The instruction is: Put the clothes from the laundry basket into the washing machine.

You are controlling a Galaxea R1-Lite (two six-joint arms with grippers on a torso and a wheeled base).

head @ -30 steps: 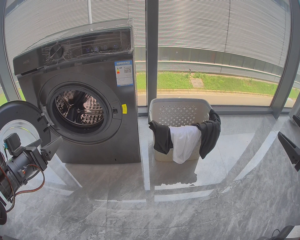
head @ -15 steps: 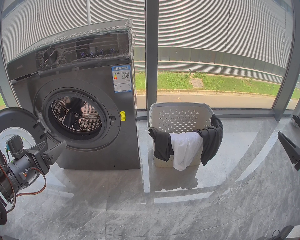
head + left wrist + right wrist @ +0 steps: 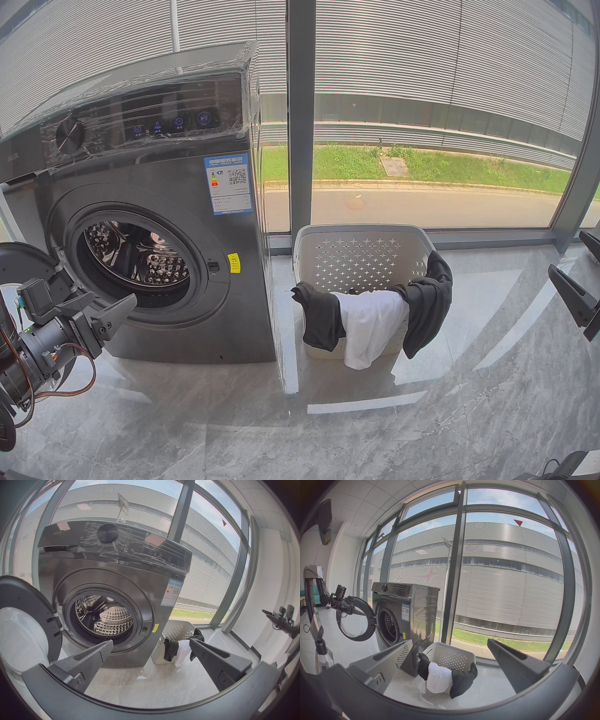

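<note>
Shifting of the whole head view is seen: the whole robot is brought closer. The clothes (image 3: 370,319) are draped over the laundry basket (image 3: 362,250) rim beside the washing machine (image 3: 244,262). The left end effector (image 3: 150,645) and right end effector (image 3: 448,643) are held released, so nothing is grasped yet.

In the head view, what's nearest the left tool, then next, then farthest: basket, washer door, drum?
From the left tool:
1. washer door, right beside it, far left.
2. drum, just ahead.
3. basket, off to the right.
</note>
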